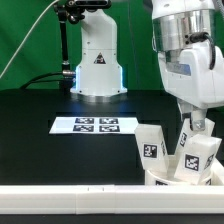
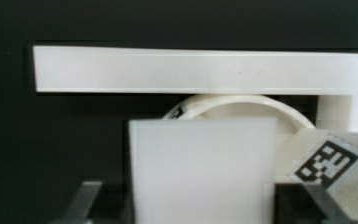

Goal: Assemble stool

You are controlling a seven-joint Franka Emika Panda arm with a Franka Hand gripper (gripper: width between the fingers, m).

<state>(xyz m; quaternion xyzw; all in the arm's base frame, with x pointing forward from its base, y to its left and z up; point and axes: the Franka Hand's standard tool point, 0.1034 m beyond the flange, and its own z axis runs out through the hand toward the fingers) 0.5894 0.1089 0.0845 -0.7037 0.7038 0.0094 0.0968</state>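
Observation:
The round white seat [image 1: 168, 180] lies at the exterior view's lower right, against the white rail. Its rim shows as an arc [image 2: 247, 103] in the wrist view. White legs with black-and-white tags stand on it, one at the left [image 1: 152, 146] and one at the right [image 1: 202, 152]. My gripper [image 1: 193, 128] hangs over them, lowered between the two. In the wrist view my gripper [image 2: 197, 205] is opening around a leg, with its plain white face [image 2: 202, 160] between the fingers [image 2: 87, 200]. A dark gap shows beside one finger. Another tagged leg [image 2: 329, 160] stands next to it.
The marker board [image 1: 95, 124] lies flat mid-table. The arm's base [image 1: 97, 60] stands behind it. A long white rail [image 1: 70, 196] runs along the near edge and crosses the wrist view [image 2: 194, 70] beyond the seat.

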